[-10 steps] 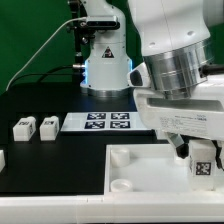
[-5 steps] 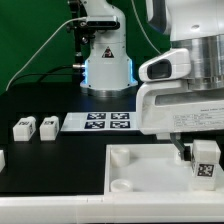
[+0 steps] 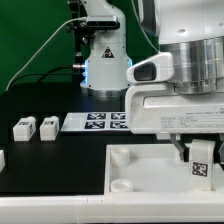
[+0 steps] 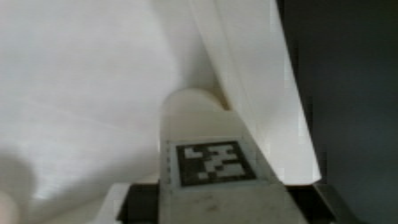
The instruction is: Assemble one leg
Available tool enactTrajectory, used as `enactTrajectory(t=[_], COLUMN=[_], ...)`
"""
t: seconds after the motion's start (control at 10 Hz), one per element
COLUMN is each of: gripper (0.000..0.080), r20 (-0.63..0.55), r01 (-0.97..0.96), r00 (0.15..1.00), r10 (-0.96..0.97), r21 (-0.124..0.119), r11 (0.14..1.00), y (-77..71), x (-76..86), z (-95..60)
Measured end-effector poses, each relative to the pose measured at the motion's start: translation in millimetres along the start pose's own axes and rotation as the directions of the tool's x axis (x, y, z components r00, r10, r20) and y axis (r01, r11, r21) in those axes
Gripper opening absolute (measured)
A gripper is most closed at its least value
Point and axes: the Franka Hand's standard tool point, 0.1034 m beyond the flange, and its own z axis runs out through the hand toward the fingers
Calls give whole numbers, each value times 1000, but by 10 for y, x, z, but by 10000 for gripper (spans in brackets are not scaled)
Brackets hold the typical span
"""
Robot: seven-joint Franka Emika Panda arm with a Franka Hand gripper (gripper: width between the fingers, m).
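Note:
My gripper (image 3: 196, 158) is closing on a leg (image 3: 202, 160), a small white block with a black-and-white tag, over the right part of the large white panel (image 3: 140, 178). In the wrist view the leg (image 4: 214, 150) stands between my dark fingers (image 4: 139, 200) with its far end close to the panel's raised edge (image 4: 240, 70); whether it touches the panel cannot be told. Two more legs (image 3: 24, 127) (image 3: 47, 126) lie on the black table at the exterior view's left.
The marker board (image 3: 100, 121) lies behind the panel, partly hidden by my arm. A round socket (image 3: 120, 156) shows at the panel's near left corner. The robot base (image 3: 105, 55) stands at the back. A white piece (image 3: 2, 158) sits at the left edge.
The wrist has turned but barely shifted, while the leg stays over the panel's right part at about the same height.

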Motion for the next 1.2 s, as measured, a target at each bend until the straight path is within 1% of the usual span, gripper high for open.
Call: enactTrajectory(t=[0.2,0.3,0.4,0.5,0.7,0.8,0.9,1.0,1.1,1.2], gripper=[299,299,299,299,298,298,297,297,297,297], r20=[4,18,27,32,76,84,93,103,107,101], r01=[-180,-312,-433,-542,-799,-837,-910,-961,-987,-996], r00=[984,950,901,840,600,545,411,274,154,85], r10=[180,312,433,542,797,834,907,956,982,991], r21=[1,-4,-11,-12,-2,-5,-14,-8,-19,-23], r11=[984,950,901,840,602,548,414,276,157,88], y=[9,11,1,-9,-13,-20,-32,-39,-45,-34], x=[8,3,-17,-34,-27,-31,-35,-15,-19,-13], z=[-4,-9,-8,6,16,18,23,28,29,29])
